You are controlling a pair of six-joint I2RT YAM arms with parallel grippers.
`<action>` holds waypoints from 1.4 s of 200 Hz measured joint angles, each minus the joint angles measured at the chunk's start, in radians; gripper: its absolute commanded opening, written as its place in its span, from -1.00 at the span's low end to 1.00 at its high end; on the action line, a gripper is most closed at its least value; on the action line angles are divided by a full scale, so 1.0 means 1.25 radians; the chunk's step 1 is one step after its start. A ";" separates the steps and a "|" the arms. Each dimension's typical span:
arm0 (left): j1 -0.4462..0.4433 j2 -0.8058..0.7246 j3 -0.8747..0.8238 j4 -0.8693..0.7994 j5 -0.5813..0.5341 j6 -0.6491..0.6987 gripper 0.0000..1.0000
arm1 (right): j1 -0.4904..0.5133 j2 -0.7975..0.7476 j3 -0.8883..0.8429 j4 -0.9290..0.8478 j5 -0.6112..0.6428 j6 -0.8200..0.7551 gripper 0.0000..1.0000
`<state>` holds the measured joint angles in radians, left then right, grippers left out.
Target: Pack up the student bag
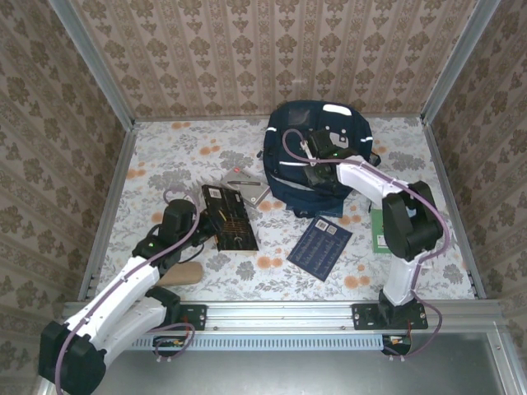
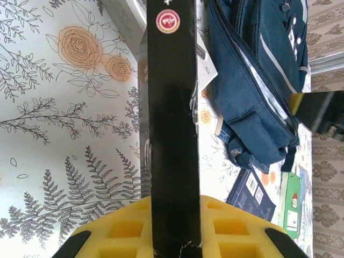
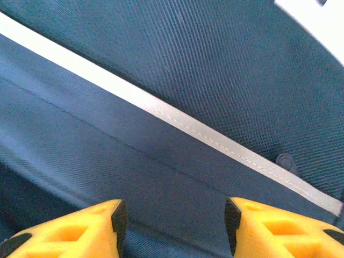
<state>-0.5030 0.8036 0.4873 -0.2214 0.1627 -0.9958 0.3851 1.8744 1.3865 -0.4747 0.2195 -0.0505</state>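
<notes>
Your left gripper is clamped tight on a black book, with its yellow fingers pressed against both faces (a round red sticker sits near the book's far end). The student bag lies at the far side of the floral table, right of centre, and the book is just to its left. Your right gripper hangs close over the bag's front near the white stripe. Its fingers stand apart and grip nothing. A blue booklet lies on the near side of the bag.
</notes>
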 measured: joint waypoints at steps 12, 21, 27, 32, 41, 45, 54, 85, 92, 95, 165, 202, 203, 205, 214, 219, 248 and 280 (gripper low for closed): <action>0.005 0.000 0.004 -0.004 0.005 0.005 -1.00 | -0.009 0.029 0.001 0.000 -0.002 0.001 0.11; 0.010 0.000 0.006 -0.005 0.009 0.010 -1.00 | -0.011 0.034 0.003 0.001 -0.008 0.004 0.12; 0.013 0.000 0.008 -0.007 0.012 0.012 -1.00 | -0.010 0.034 0.003 0.002 -0.010 0.006 0.12; 0.017 0.000 0.009 -0.009 0.015 0.015 -1.00 | -0.009 0.033 0.003 0.002 -0.011 0.011 0.12; 0.022 0.000 0.009 -0.009 0.017 0.018 -1.00 | -0.004 0.033 0.003 0.002 -0.014 0.023 0.13; 0.023 0.000 0.009 -0.009 0.020 0.020 -1.00 | -0.002 0.033 0.003 0.002 -0.014 0.030 0.13; 0.027 0.000 0.009 -0.010 0.021 0.020 -1.00 | 0.005 0.033 0.003 0.001 -0.012 0.043 0.13; 0.056 0.001 0.009 -0.011 0.038 0.025 -1.00 | 0.073 0.047 0.012 0.001 0.003 0.104 0.14; 0.062 0.002 0.009 -0.011 0.040 0.026 -1.00 | 0.096 0.058 0.024 -0.004 0.001 0.122 0.14; 0.064 0.002 0.009 -0.011 0.040 0.026 -1.00 | 0.104 0.062 0.029 -0.004 -0.002 0.128 0.14; 0.079 0.006 0.010 -0.010 0.056 0.032 -1.00 | 0.249 0.132 0.169 -0.067 -0.118 0.235 0.16; 0.086 0.005 0.010 -0.011 0.062 0.039 -1.00 | 0.265 0.132 0.200 -0.100 -0.107 0.157 0.20; 0.086 0.005 0.010 -0.011 0.062 0.039 -1.00 | 0.265 0.132 0.200 -0.102 -0.105 0.153 0.21; 0.086 0.005 0.010 -0.011 0.062 0.039 -1.00 | 0.265 0.132 0.200 -0.105 -0.100 0.146 0.21; 0.089 0.005 0.010 -0.012 0.062 0.039 -1.00 | 0.265 0.132 0.200 -0.115 -0.085 0.123 0.23; 0.090 0.005 0.010 -0.012 0.062 0.040 -1.00 | 0.265 0.133 0.200 -0.118 -0.074 0.110 0.22; 0.090 0.004 0.011 -0.012 0.063 0.040 -1.00 | 0.265 0.140 0.199 -0.124 -0.012 0.045 0.22; 0.095 0.003 0.011 -0.012 0.065 0.040 -1.00 | 0.262 0.182 0.204 -0.124 0.032 0.008 0.17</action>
<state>-0.3843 0.8074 0.5011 -0.2363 0.2440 -0.9455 0.7132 2.1021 1.6421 -0.6292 0.2600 -0.0406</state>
